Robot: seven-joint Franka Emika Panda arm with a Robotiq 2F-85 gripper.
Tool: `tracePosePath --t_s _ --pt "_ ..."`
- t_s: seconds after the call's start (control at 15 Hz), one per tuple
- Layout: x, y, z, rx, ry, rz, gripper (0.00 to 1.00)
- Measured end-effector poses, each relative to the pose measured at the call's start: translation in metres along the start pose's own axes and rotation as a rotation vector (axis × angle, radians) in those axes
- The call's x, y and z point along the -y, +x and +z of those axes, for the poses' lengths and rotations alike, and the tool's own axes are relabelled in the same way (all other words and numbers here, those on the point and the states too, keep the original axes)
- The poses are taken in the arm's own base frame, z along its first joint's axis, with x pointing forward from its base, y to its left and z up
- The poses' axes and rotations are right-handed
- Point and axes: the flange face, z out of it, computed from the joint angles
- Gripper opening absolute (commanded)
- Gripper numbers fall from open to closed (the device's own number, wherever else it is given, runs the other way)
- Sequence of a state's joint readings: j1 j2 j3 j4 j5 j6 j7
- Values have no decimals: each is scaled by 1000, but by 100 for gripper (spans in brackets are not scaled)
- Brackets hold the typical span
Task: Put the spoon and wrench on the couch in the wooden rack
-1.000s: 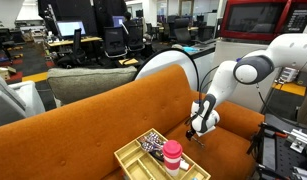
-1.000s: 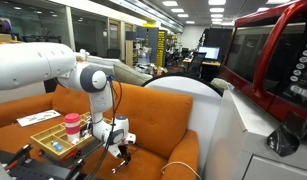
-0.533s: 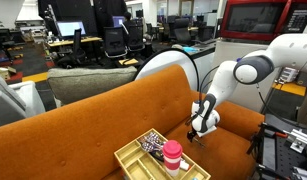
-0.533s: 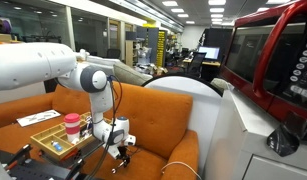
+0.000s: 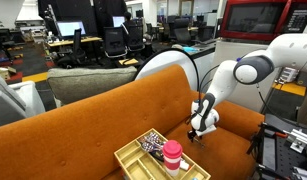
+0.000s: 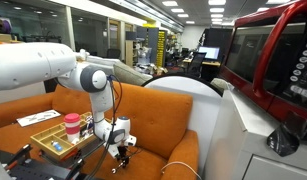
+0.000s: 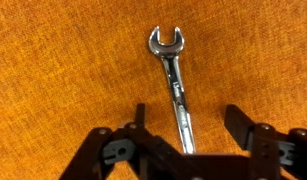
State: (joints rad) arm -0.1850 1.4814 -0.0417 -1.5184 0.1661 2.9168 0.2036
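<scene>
A shiny metal wrench [image 7: 173,84] lies flat on the burnt-orange couch [image 5: 103,115], open end pointing away from the wrist camera. My gripper [image 7: 185,122] is open, low over the seat, with one finger on each side of the wrench's handle; the fingers do not touch it. In both exterior views the gripper [image 5: 198,132] [image 6: 120,152] hangs just above the seat cushion beside the wooden rack [image 5: 133,160] [image 6: 38,150]. The wrench itself is small but can be made out in the exterior views. The spoon cannot be made out in any view.
A pink-red cup [image 5: 172,157] [image 6: 71,124] stands in the wooden rack along with dark items [image 5: 152,142]. A grey-green sofa [image 5: 83,78] stands behind the couch. A red microwave oven [image 6: 268,70] is close on one side. A paper sheet [image 6: 38,118] lies on the seat.
</scene>
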Motion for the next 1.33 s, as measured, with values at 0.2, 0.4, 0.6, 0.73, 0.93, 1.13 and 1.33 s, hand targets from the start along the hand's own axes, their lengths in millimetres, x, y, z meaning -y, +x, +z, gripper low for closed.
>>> tracePosePath --t_s 0.2,0.4,0.6,0.73,0.93,1.13,1.33 --pt "0 -2 1 19 -4 19 30" --pt "0 -3 2 29 -6 29 8" --pt "0 -1 1 32 -5 39 0" --pt "-3 3 -1 29 -1 53 3" --pt "-7 8 -3 23 6 72 3" --pt "-7 10 -4 14 10 74 3" --pt "-3 12 -7 -14 23 56 3"
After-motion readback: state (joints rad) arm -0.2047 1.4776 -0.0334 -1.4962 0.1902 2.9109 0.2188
